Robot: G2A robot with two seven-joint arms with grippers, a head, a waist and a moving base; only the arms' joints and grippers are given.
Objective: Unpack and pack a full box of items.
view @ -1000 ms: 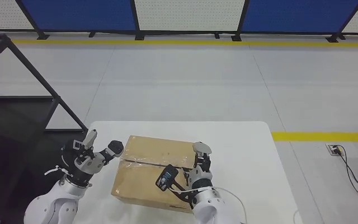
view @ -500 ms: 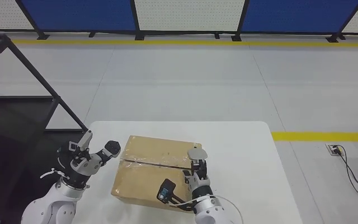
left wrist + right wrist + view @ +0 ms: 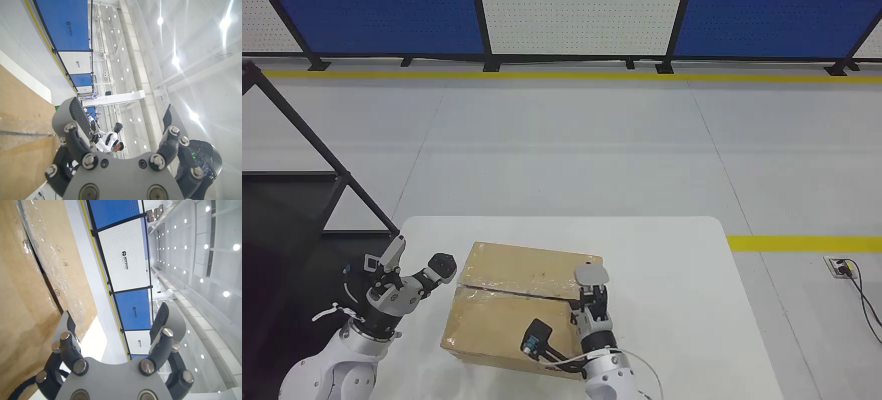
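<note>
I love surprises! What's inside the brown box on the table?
You can't see inside. The cardboard box is closed: its two top flaps meet at a seam with clear tape along it. Whatever is in it is covered.

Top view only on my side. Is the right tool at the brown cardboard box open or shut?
Observer: Open. In the right wrist view the right tool has its fingers spread, with nothing between them.
Operator: Seam state?
Observer: A dark gap runs between the flaps of the brown cardboard box, with crinkled clear tape along it. I cannot tell whether the tape is cut.
Operator: Left side?
Observer: Open too. The left tool points up toward the ceiling lights, with the box off to its side.
</note>
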